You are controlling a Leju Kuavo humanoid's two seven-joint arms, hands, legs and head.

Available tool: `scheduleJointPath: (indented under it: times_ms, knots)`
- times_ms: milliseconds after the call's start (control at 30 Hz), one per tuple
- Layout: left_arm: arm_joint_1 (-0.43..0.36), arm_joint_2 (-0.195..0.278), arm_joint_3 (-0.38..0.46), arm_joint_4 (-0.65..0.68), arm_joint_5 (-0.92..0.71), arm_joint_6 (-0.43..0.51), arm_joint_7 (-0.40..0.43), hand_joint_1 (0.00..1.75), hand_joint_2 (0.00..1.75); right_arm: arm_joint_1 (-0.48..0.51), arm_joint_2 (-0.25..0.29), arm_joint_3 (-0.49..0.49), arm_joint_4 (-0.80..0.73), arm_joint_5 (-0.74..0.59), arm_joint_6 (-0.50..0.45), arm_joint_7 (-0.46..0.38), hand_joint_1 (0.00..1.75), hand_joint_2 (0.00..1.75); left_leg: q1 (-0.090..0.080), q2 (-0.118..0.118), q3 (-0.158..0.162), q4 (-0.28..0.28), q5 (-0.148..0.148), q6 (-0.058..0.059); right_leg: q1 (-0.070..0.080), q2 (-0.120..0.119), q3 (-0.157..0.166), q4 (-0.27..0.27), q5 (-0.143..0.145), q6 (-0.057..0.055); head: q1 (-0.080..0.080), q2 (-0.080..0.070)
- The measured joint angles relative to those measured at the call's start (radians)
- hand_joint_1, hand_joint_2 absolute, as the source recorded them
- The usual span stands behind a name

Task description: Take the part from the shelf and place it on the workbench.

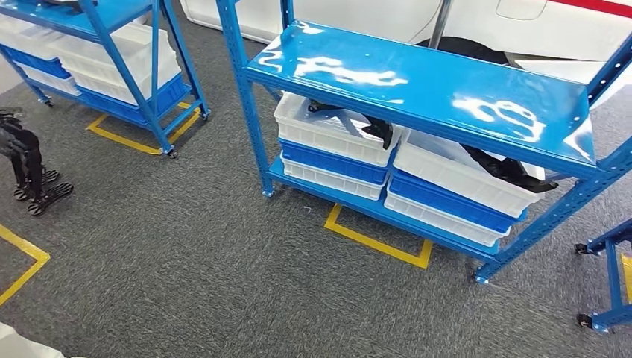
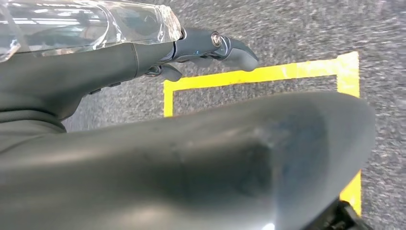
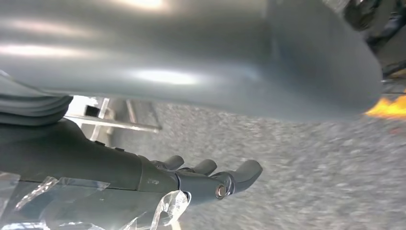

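Black parts lie in two white bins on the lower level of the blue shelf [image 1: 417, 82] ahead of me: one part [image 1: 376, 127] in the left bin [image 1: 328, 134], another [image 1: 507, 170] in the right bin [image 1: 454, 179]. My left hand [image 2: 143, 96] hangs over grey carpet, its dark fingers [image 2: 210, 48] stretched out with nothing in them. My right hand [image 3: 119, 172] hangs the same way, its fingers [image 3: 210, 177] extended and apart, holding nothing. Both hands are far from the shelf.
A second blue shelf [image 1: 112, 45] with white and blue bins stands at the far left. A black robot's legs and feet stand on the carpet at the left edge. Yellow tape marks [image 1: 376, 242] lie on the floor. Another rack's castors [image 1: 607, 283] show at the right.
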Motion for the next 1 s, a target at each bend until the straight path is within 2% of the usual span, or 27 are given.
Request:
scheduleJointPath:
  times_ms: [33,67,100,133,167,200,267,333,367,400,433,467,500,567,600,633,700,767,833,867,900,933,1000]
  knots:
    - [-0.001,0.0,0.0,0.0,0.0,-0.001,0.0,0.0,0.0,-0.001,0.0,0.0,0.0,-0.001,0.0,0.0,0.0,0.0,-0.002,0.009,0.003,0.002,-0.004,-0.006,0.0,-0.029,0.041,-0.074,0.025,0.002,0.0,0.0]
    - [-0.003,0.0,0.0,0.0,-0.001,-0.002,0.0,0.0,0.0,-0.002,0.0,0.0,0.0,-0.001,0.0,-0.001,0.0,0.0,-0.004,0.019,0.006,0.004,-0.008,-0.013,0.001,-0.049,0.072,-0.132,0.043,-0.002,0.0,0.0]
    - [-0.004,0.001,0.0,0.0,-0.002,-0.004,0.0,0.0,0.0,-0.003,0.001,0.0,0.0,-0.002,0.0,-0.002,0.0,0.0,-0.008,0.027,0.009,0.005,-0.012,-0.019,0.002,-0.064,0.089,-0.165,0.049,-0.007,-0.001,0.0]
    - [-0.006,0.001,0.0,0.0,-0.002,-0.006,0.0,0.0,0.0,-0.003,0.002,0.0,0.0,-0.004,0.0,-0.003,0.0,0.0,-0.011,0.036,0.012,0.006,-0.015,-0.024,0.004,-0.065,0.092,-0.175,0.047,-0.016,-0.002,0.0]
    - [-0.008,0.001,0.0,0.0,-0.003,-0.007,0.0,0.0,0.0,-0.003,0.002,0.0,0.0,-0.006,0.0,-0.004,0.0,0.0,-0.01,0.046,0.015,0.005,-0.017,-0.028,0.005,-0.05,0.09,-0.174,0.049,-0.025,-0.003,0.0]
    - [-0.01,0.001,0.0,0.0,-0.004,-0.008,0.0,0.0,0.0,-0.003,0.002,0.0,0.0,-0.007,0.0,-0.004,0.0,0.0,-0.007,0.044,0.016,0.008,-0.021,-0.034,0.006,-0.04,0.088,-0.175,0.05,-0.032,-0.003,0.0]
    - [-0.013,0.001,0.0,0.0,-0.004,-0.01,0.0,0.0,0.0,-0.003,0.002,0.0,0.0,-0.008,0.0,-0.004,0.0,0.0,0.001,0.002,0.0,0.056,-0.056,-0.045,0.005,-0.017,0.085,-0.176,0.056,-0.045,-0.003,0.0]
    - [-0.009,0.001,0.0,0.0,-0.004,-0.013,0.0,0.0,0.0,-0.005,0.002,0.0,0.0,-0.008,-0.001,-0.004,0.0,0.0,0.003,-0.047,-0.059,0.185,-0.127,-0.051,0.005,0.007,0.08,-0.176,0.061,-0.054,-0.004,0.0]
    - [-0.006,0.001,0.0,0.0,-0.003,-0.014,0.001,0.0,0.0,-0.006,0.002,0.0,0.0,-0.008,-0.001,-0.005,0.0,0.0,0.003,-0.055,-0.094,0.259,-0.157,-0.051,0.006,0.022,0.077,-0.176,0.063,-0.057,-0.004,0.0]
    - [-0.004,0.001,0.0,0.0,-0.003,-0.016,0.003,0.0,0.0,-0.006,0.002,0.0,0.0,-0.008,-0.001,-0.005,0.0,0.0,0.003,-0.059,-0.121,0.31,-0.17,-0.049,0.008,0.038,0.075,-0.176,0.065,-0.059,-0.005,0.0]
    - [-0.003,0.001,0.0,0.0,-0.003,-0.017,0.005,0.0,0.0,-0.005,0.002,0.0,0.0,-0.008,0.0,-0.005,0.0,0.0,0.002,-0.061,-0.13,0.323,-0.163,-0.046,0.01,0.054,0.074,-0.176,0.066,-0.06,-0.005,0.0]
    - [-0.002,0.001,0.0,0.0,-0.002,-0.018,0.008,0.0,0.0,-0.004,0.002,0.0,0.0,-0.008,0.0,-0.005,0.0,0.0,0.001,-0.065,-0.12,0.293,-0.136,-0.04,0.011,0.07,0.075,-0.176,0.067,-0.061,-0.005,0.0]
    - [-0.002,0.001,0.0,0.0,-0.002,-0.019,0.01,0.0,0.0,-0.003,0.002,0.0,0.0,-0.008,0.0,-0.005,0.0,0.0,-0.001,-0.076,-0.092,0.226,-0.096,-0.031,0.012,0.086,0.076,-0.176,0.068,-0.06,-0.005,0.0]
    - [-0.004,0.004,0.0,0.0,-0.001,-0.019,0.011,0.0,0.0,-0.003,0.003,0.0,0.0,-0.008,0.0,-0.005,0.0,0.0,-0.006,-0.118,-0.031,0.08,-0.03,-0.014,0.014,0.112,0.076,-0.175,0.071,-0.057,-0.005,0.0]
    - [-0.005,0.005,0.0,0.0,0.0,-0.019,0.012,0.0,0.0,-0.003,0.004,0.0,0.0,-0.008,0.0,-0.004,0.0,0.0,-0.009,-0.131,-0.013,0.037,-0.014,-0.01,0.015,0.124,0.073,-0.175,0.072,-0.054,-0.005,0.0]
    - [-0.007,0.006,0.0,0.0,0.0,-0.019,0.012,0.0,0.0,-0.002,0.004,0.0,0.0,-0.009,0.0,-0.004,0.0,0.0,-0.011,-0.136,-0.007,0.019,-0.01,-0.009,0.015,0.134,0.07,-0.175,0.074,-0.05,-0.005,0.0]
    - [-0.011,0.004,0.0,0.0,0.0,-0.019,0.013,0.0,0.0,0.002,0.003,0.0,0.0,-0.009,0.0,-0.004,0.0,0.0,-0.012,-0.115,-0.006,0.014,-0.006,-0.009,0.014,0.146,0.064,-0.174,0.076,-0.041,-0.005,0.0]
    - [-0.012,0.002,0.0,-0.001,0.0,-0.019,0.013,0.0,0.0,0.004,0.001,0.0,0.001,-0.009,0.0,-0.004,0.0,0.0,-0.007,-0.093,-0.004,0.006,0.001,-0.001,0.015,0.102,0.048,-0.141,0.051,-0.033,-0.003,0.0]
    - [-0.01,0.001,0.0,-0.001,0.0,-0.02,0.013,0.0,0.0,0.002,0.001,0.0,0.001,-0.009,0.0,-0.004,0.0,0.0,-0.005,-0.066,-0.004,0.002,0.004,0.005,0.013,0.042,-0.003,-0.029,-0.018,-0.024,-0.002,0.0]
    - [-0.007,0.001,0.0,-0.001,0.0,-0.021,0.013,0.0,0.0,0.001,0.001,0.0,0.001,-0.009,0.0,-0.004,0.0,0.0,-0.005,-0.051,-0.006,0.002,0.004,0.006,0.011,0.03,-0.037,0.044,-0.053,-0.019,-0.002,0.0]
    - [-0.006,0.001,0.0,-0.001,0.0,-0.022,0.013,0.0,0.0,0.001,0.001,0.0,0.001,-0.009,0.0,-0.004,0.0,0.0,-0.005,-0.036,-0.007,0.003,0.004,0.006,0.009,0.025,-0.063,0.102,-0.075,-0.014,-0.002,0.0]
    - [-0.005,0.001,0.0,-0.001,0.0,-0.023,0.013,0.0,0.0,0.0,0.001,0.0,0.001,-0.009,0.0,-0.005,0.0,0.0,-0.004,-0.022,-0.008,0.003,0.003,0.005,0.006,0.023,-0.072,0.128,-0.078,-0.01,-0.002,0.0]
    - [-0.005,0.0,0.0,-0.001,0.001,-0.024,0.013,0.0,0.0,0.001,0.0,0.0,0.001,-0.009,0.0,-0.005,0.0,0.0,-0.001,-0.004,-0.007,0.004,0.002,0.002,0.003,0.017,-0.051,0.098,-0.049,-0.004,-0.002,0.0]
